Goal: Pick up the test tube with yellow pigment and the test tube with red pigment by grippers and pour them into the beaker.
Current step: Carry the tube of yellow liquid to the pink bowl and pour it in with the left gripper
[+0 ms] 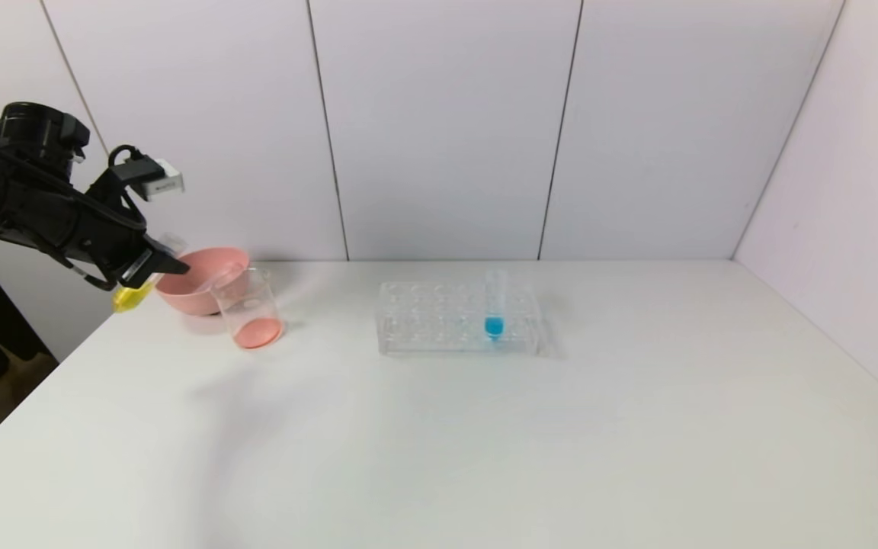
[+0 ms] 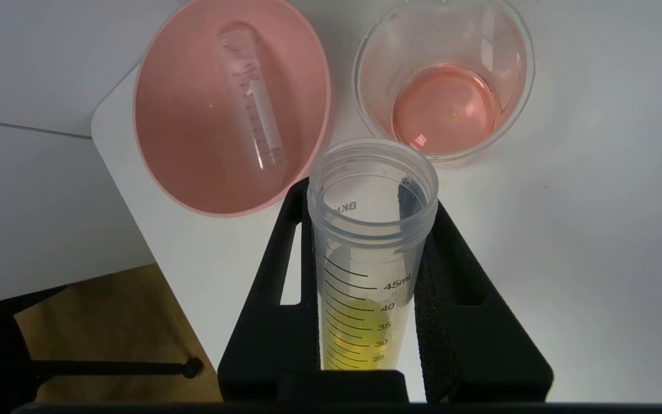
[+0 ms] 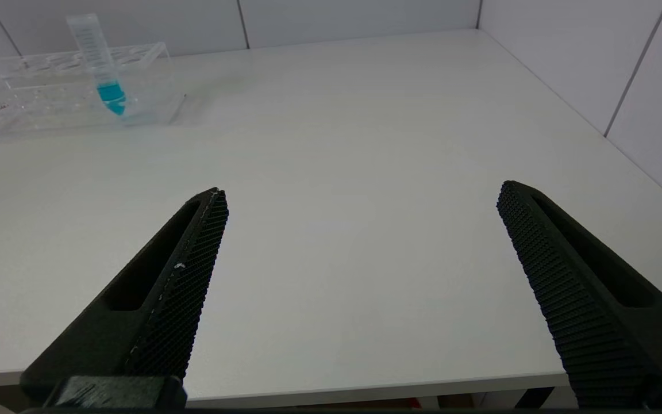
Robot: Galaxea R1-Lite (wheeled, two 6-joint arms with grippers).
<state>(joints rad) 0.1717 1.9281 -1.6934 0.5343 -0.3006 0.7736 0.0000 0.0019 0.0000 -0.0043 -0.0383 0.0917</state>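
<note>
My left gripper (image 1: 155,261) is shut on the test tube with yellow pigment (image 1: 130,297) and holds it tilted above the table's far left corner, yellow tip low, open mouth towards the beaker (image 1: 248,309). In the left wrist view the tube (image 2: 365,276) sits between both fingers of the gripper (image 2: 371,198), with its mouth just short of the beaker (image 2: 446,80). The beaker holds pinkish-red liquid. No tube with red liquid shows; an empty clear tube (image 2: 250,98) lies in the pink bowl (image 2: 193,149). My right gripper (image 3: 362,190) is open and empty over the table's near edge.
The pink bowl (image 1: 187,286) stands just left of and behind the beaker. A clear tube rack (image 1: 439,320) sits mid-table with a blue-liquid tube (image 1: 494,313) upright in it, also in the right wrist view (image 3: 104,75). The table edge runs close under the left gripper.
</note>
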